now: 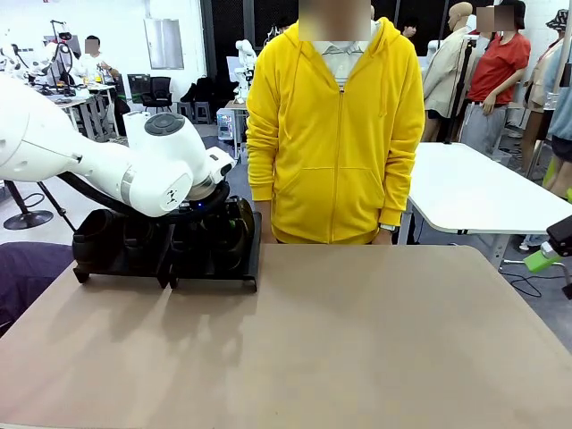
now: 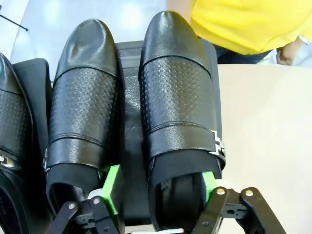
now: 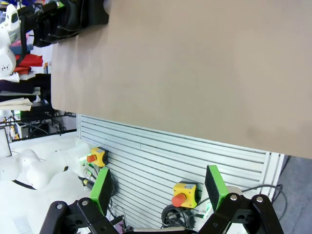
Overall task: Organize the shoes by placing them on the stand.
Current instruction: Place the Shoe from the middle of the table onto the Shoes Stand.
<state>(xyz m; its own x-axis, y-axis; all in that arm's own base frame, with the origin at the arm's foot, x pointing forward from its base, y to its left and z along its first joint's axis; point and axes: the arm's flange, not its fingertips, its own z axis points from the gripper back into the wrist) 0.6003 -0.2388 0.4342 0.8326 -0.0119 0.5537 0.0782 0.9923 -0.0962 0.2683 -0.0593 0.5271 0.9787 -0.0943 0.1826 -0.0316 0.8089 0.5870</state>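
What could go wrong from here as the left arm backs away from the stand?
1. The left gripper stands open around the heel of the rightmost shoe; one green pad sits close against its collar, so a skewed retreat might drag the shoe off the stand.
2. That shoe lies near the stand's outer edge, so a small nudge could tip it onto the table.

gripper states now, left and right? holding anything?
Left end effector: open, pads astride the heel of a shoe on the stand.
Right end effector: open, empty.
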